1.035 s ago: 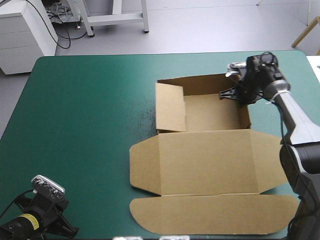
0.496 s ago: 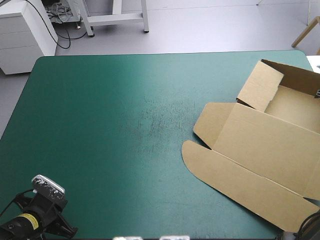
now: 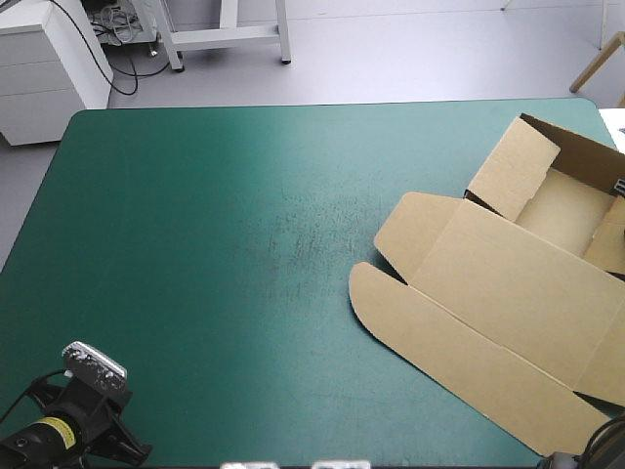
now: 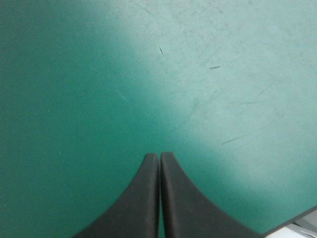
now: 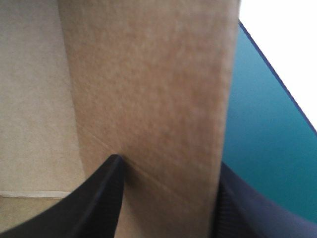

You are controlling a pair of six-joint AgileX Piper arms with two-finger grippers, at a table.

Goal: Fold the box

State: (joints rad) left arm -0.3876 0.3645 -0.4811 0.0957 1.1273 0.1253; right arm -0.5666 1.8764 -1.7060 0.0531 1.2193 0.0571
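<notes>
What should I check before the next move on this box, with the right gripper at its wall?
1. Left gripper clear of the box: ok. It is shut, over bare teal-green cover at the table's near left corner.
2. Right gripper at a wall: ok. Its fingers stand apart with the wall between them.
3. Firm hold on that wall: not yet.
4. The lid lying flat: ok.
5. Whole box on the table: cannot tell. Its right part runs out of the high view.
</notes>
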